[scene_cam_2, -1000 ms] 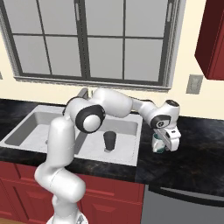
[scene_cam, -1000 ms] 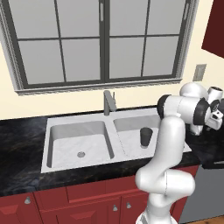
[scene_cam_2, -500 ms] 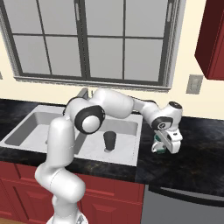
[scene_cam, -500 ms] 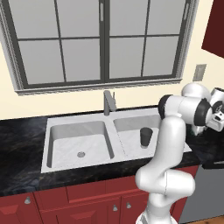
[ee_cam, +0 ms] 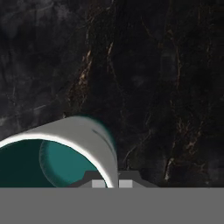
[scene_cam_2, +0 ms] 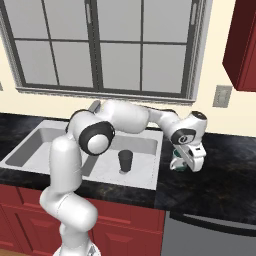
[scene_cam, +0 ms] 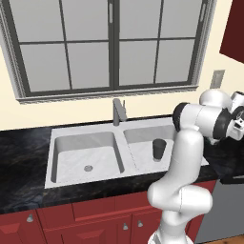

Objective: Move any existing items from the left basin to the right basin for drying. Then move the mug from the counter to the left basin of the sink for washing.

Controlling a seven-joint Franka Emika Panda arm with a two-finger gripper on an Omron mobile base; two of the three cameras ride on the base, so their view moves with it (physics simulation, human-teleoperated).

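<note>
The white mug [ee_cam: 81, 133] with its teal-green inside stands on the black counter [scene_cam_2: 220, 175], just right of the sink. My gripper [ee_cam: 112, 183] is down over it and shut on its rim, one finger inside the wall and one outside. In the right base view, the hand hides most of the mug [scene_cam_2: 175, 164] and my gripper [scene_cam_2: 184, 165] sits at its top. The dark grey tumbler [scene_cam: 158, 148] [scene_cam_2: 125, 161] stands upright in the right basin [scene_cam: 140, 143]. The left basin [scene_cam: 71, 155] holds nothing but its drain.
A grey faucet [scene_cam: 117, 112] rises behind the divider between the basins. My arm reaches over the right basin [scene_cam_2: 145, 150] from the left. Bare black counter [ee_cam: 166, 87] spreads around the mug. A window and a wall outlet [scene_cam_2: 221, 96] lie behind.
The jaws have gone from open to shut on the mug's rim. The arm has shifted a little; the tumbler has stayed where it was.
</note>
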